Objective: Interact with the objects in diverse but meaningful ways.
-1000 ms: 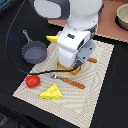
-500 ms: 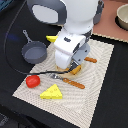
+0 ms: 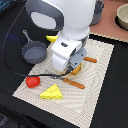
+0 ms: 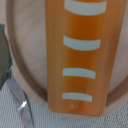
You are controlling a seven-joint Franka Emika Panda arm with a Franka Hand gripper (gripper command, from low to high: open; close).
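Exterior view: a pale woven mat (image 3: 95,75) covers my dark table (image 3: 15,107); the red tomato (image 3: 33,82) and yellow cheese wedge (image 3: 52,92) lie near its front, and my arm hides the plate. Wrist view: an orange toy bread loaf with pale stripes (image 4: 80,55) lies across the tan plate (image 4: 30,60); my end effector is apart.

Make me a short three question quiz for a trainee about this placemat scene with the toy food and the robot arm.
1. True or false: the red tomato lies inside the grey pan.
2. Which toy food lies nearest the tomato on the placemat? A) cheese wedge B) banana C) a bread loaf
3. Fill in: the wrist view is filled mostly by an ___ toy bread loaf with pale stripes, lying on a round tan plate.

Key: 1 false, it sits on the placemat. 2 A. 3 orange.
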